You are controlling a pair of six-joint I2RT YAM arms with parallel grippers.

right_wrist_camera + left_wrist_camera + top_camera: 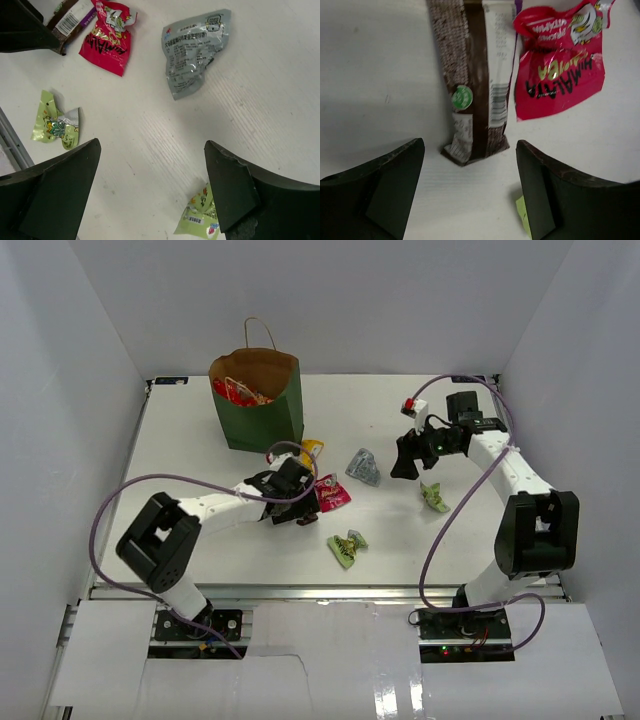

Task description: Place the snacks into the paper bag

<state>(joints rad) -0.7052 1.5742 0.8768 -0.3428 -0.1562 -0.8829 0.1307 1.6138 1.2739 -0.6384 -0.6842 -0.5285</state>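
The dark green paper bag (pixel 255 405) stands upright at the back left, with the large red snack bag (pixel 240 392) inside it. My left gripper (pixel 296 508) is open and low over the table. In its wrist view the brown packet (pixel 475 75) lies just ahead of the open gripper (pixel 470 192), with the pink packet (pixel 560 65) to its right. My right gripper (pixel 407 464) is open and empty, hovering above the table. Below it lie the silver-grey packet (pixel 195 50) and two light green packets (pixel 52 122) (pixel 197 220).
A yellow packet (pixel 312 448) lies by the bag's front right corner. The silver-grey packet (pixel 364 467) lies mid-table, and light green packets lie at the front centre (pixel 347 548) and the right (pixel 434 498). White walls enclose the table (pixel 200 460).
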